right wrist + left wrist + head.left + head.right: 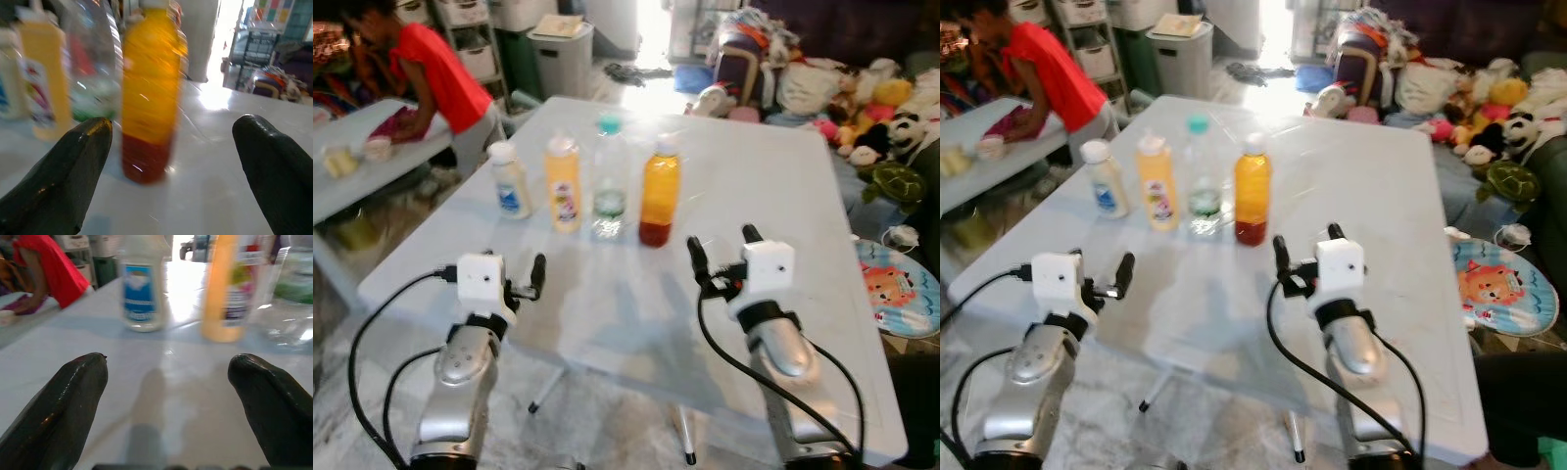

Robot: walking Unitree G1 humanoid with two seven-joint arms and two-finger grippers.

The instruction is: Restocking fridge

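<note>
four bottles [585,180] stand in a row across the table [773,186], around its middle (a person [423,73] bends behind its far-left corner).

Place: a lived-in home, a family living room.
Toys: a heap of stuffed animals [876,113] by a dark sofa [1547,147], a cartoon play mat [898,286] on the floor.
Storage: drawer units [470,34] and a lidded bin [560,54] along the far wall.
Furniture: a pale folding counter [773,294] and a lower side table [372,166], where a person in red [435,78] leans.
</note>
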